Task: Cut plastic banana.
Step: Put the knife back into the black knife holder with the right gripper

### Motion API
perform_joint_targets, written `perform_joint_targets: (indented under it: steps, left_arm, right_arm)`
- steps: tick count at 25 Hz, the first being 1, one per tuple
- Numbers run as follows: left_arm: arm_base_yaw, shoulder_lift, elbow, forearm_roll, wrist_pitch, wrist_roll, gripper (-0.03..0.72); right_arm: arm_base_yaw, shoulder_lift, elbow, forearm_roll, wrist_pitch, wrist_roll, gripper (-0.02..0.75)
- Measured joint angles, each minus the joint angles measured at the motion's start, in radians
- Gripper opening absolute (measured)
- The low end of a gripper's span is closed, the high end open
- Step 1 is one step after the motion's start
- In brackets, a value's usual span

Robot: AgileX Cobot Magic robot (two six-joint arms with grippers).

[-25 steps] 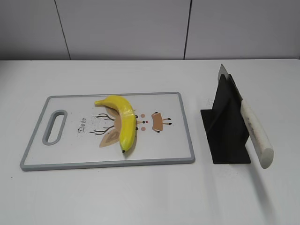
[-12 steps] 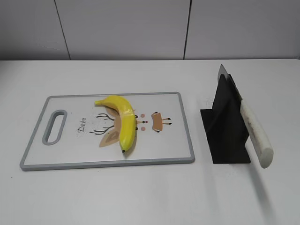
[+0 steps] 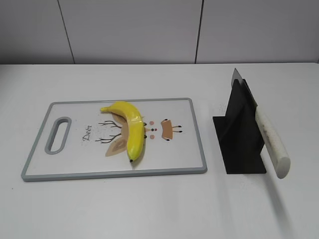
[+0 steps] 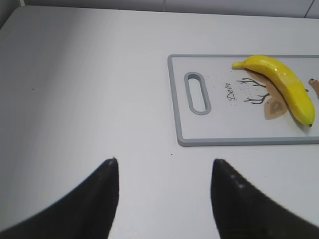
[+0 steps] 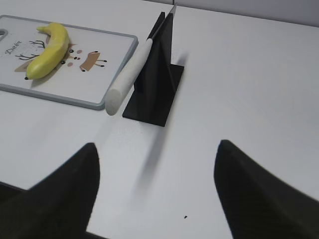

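A yellow plastic banana [image 3: 130, 130] lies whole on a white cutting board with a grey rim [image 3: 198, 130]. It also shows in the left wrist view [image 4: 284, 85] and the right wrist view [image 5: 47, 50]. A knife with a white handle [image 3: 271, 142] rests slanted in a black stand [image 3: 238, 134], handle toward the table's front; it also shows in the right wrist view [image 5: 128, 82]. My left gripper [image 4: 163, 164] is open and empty over bare table, left of the board. My right gripper [image 5: 157, 149] is open and empty, in front of the stand. Neither gripper shows in the exterior view.
The cutting board [image 4: 175, 99] has a handle slot [image 4: 196, 93] at its left end. The white table [image 3: 149, 209] ends at a grey panelled wall behind. The black stand [image 5: 154, 92] stands right of the board.
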Motion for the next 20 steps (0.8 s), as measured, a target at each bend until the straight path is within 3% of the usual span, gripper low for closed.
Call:
perform_joint_targets:
  steps: [20]
  left_arm:
    - [0.000, 0.000, 0.000, -0.001, 0.000, 0.000, 0.552]
  right_arm:
    - [0.000, -0.007, 0.002, 0.038, 0.000, 0.001, 0.551]
